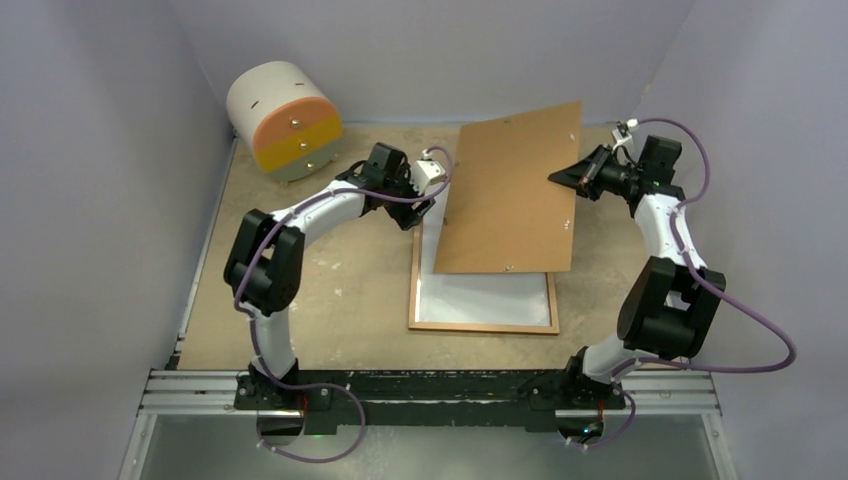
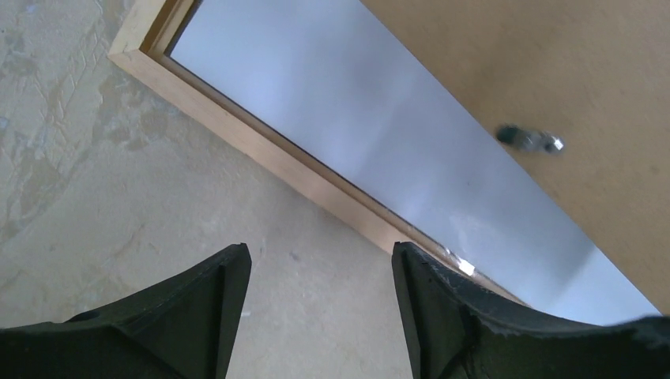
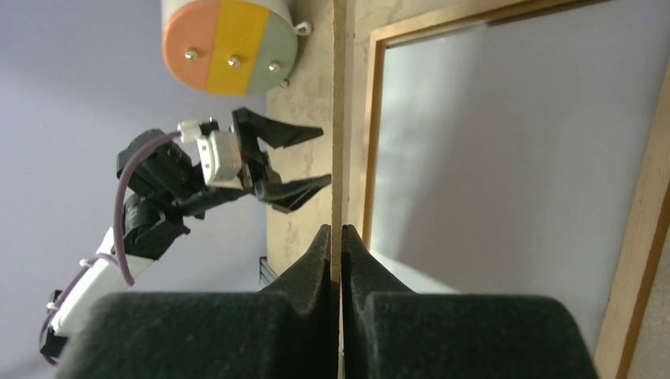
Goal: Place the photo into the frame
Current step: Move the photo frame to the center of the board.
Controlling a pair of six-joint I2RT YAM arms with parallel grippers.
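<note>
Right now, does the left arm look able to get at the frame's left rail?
Probably yes. The left hand stands open right at the frame, nothing between them; the backing board, gripped by the right hand, is lifted clear of that rail.

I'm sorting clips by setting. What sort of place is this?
Probably a robotics lab test cell, not a home: a left arm and right arm bolted to a metal rail, and plain lilac walls closing in a scuffed tabletop.
</note>
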